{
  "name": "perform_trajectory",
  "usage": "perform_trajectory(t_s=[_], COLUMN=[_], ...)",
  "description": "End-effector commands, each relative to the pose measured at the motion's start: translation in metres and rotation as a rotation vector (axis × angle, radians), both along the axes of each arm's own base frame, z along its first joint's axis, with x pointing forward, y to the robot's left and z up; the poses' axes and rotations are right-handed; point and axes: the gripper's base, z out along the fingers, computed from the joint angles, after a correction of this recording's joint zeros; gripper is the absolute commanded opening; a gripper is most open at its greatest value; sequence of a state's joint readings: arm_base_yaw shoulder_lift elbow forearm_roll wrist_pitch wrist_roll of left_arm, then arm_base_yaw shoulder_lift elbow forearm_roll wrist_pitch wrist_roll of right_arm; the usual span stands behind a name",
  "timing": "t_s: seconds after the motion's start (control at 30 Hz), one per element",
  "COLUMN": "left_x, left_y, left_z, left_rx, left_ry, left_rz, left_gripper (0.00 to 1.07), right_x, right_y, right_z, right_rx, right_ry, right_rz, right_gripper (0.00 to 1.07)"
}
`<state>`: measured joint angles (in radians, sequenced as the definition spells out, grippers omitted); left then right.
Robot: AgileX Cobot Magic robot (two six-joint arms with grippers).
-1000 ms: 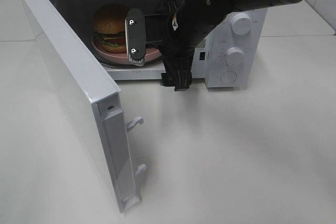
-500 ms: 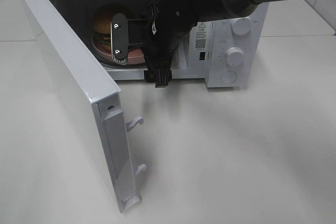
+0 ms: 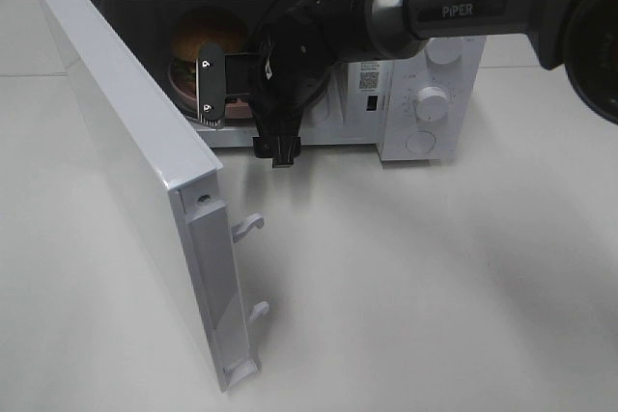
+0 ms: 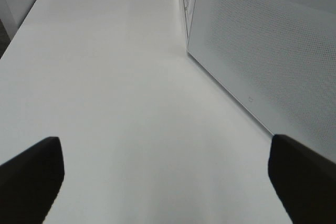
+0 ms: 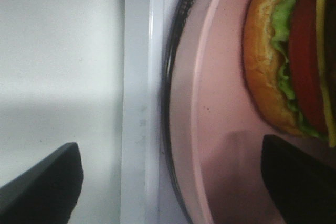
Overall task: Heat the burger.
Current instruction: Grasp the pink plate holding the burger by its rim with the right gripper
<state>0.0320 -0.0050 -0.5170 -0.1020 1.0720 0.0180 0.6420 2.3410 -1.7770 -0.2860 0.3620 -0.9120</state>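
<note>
The burger [image 3: 201, 38] sits on a pink plate [image 5: 220, 145] inside the microwave [image 3: 425, 94], whose door [image 3: 126, 171] hangs wide open. The right gripper [image 3: 214, 84] is at the microwave's opening, just in front of the plate, fingers spread apart with nothing between them. The left gripper [image 4: 167, 182] is outside the microwave beside the door, hovering over the white table [image 4: 115, 77], also spread wide and empty.

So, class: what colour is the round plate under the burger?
Pink round plate, clearest in the right wrist view.
</note>
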Motion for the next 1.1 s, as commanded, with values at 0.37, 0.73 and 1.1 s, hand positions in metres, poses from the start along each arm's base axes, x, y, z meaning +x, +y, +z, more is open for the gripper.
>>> perform_trajectory(t_s=[0.37, 0.73, 1.1], left_x=[0.000, 0.000, 0.000], left_y=[0.000, 0.000, 0.000], left_z=[0.000, 0.000, 0.000], left_rx=[0.000, 0.000, 0.000], left_ry=[-0.005, -0.005, -0.005], left_rz=[0.009, 0.009, 0.009], left_gripper=[0.98, 0.98, 0.98], right_x=[0.007, 0.006, 0.000], right_y=[-0.001, -0.001, -0.003], right_z=[-0.010, -0.011, -0.011], right_rx=[0.045, 0.054, 0.030], right_ry=[0.014, 0.026, 0.091], right_rz=[-0.034, -0.042, -0.064], right_gripper=[0.76, 0.61, 0.00])
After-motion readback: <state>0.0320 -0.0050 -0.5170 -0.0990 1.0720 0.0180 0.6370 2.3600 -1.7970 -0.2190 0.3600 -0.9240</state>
